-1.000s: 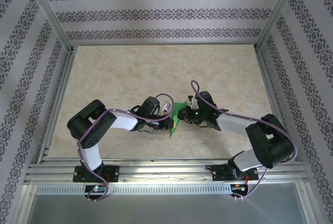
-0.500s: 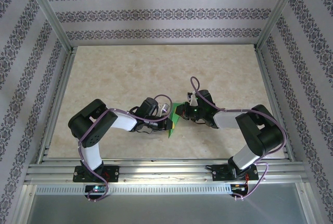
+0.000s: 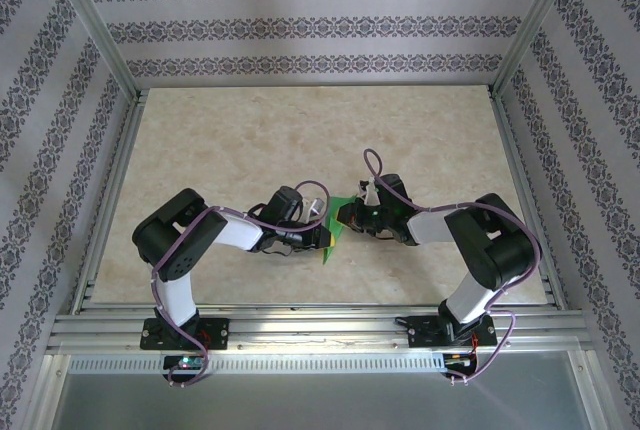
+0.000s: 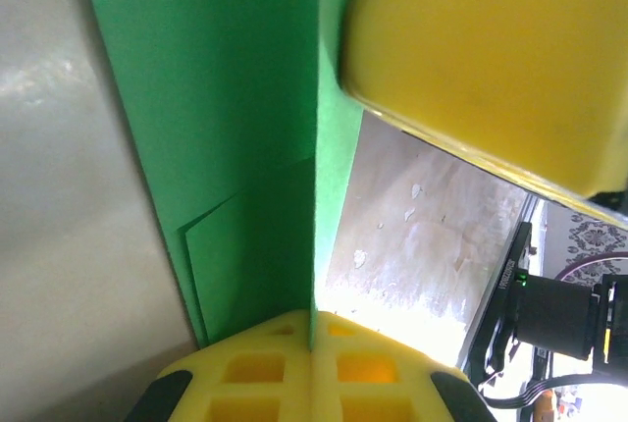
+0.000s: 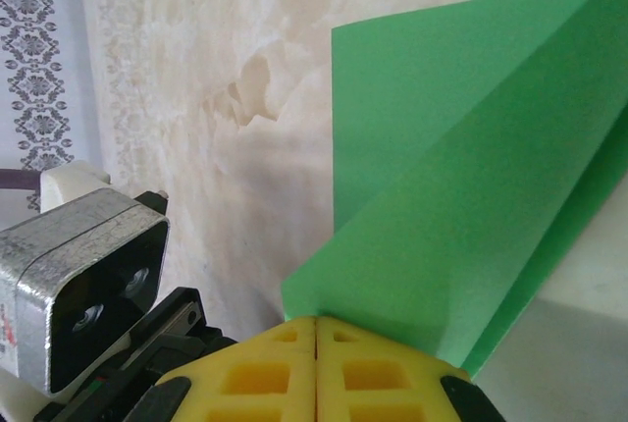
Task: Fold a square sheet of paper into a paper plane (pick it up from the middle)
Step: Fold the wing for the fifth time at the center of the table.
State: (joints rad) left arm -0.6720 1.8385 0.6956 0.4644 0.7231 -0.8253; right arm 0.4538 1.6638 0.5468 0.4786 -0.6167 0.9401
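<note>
The left tool (image 4: 314, 368) is clenched on one edge of the green paper (image 4: 235, 147), which runs straight into the seam between its yellow pads. The paper, already creased into a long folded shape, sits between the two arms over the near middle of the table (image 3: 250, 140); I cannot tell whether it touches the surface. The right tool (image 5: 316, 363) is clenched on the other end, where two layers fan out from its pads. With both ends pinned, a pull apart could tear the thin sheet or drag it from one grip. A push together could buckle it and spoil the crease.
</note>
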